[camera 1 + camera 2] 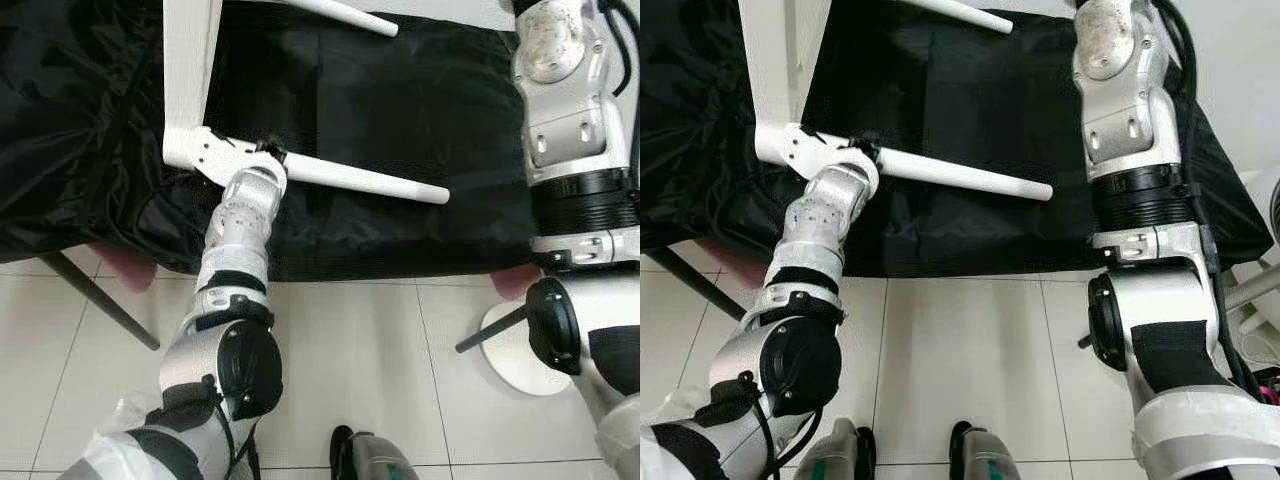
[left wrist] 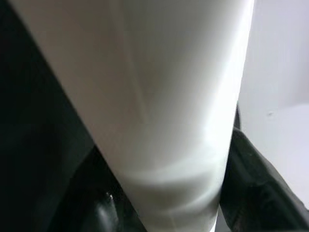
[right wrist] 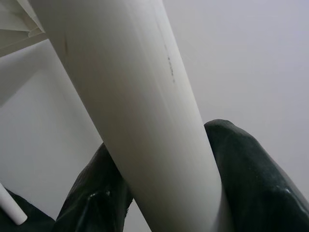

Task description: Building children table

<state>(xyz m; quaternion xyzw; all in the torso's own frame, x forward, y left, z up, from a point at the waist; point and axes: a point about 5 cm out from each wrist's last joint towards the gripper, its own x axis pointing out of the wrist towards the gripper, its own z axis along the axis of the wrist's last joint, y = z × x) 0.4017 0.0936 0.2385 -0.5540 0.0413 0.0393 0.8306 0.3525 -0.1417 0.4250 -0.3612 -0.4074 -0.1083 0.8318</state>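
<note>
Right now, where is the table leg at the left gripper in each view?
Left eye view: table leg at the centre, on the black cloth, beside the left gripper.
Right eye view: left of centre.
Left wrist view: close up, between the fingers.
Right wrist view: a white leg, perhaps another one.
Landmark: the black cloth.

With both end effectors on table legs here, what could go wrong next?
1. The left end effector grips the near white leg close to its corner bracket; twisting there could strain that joint.
2. The table frame rests on loose black cloth, so it may slide or snag as the legs are worked.
3. The right end effector clasps another leg between its fingers; opposing pulls from the two arms could rack the frame.
</note>
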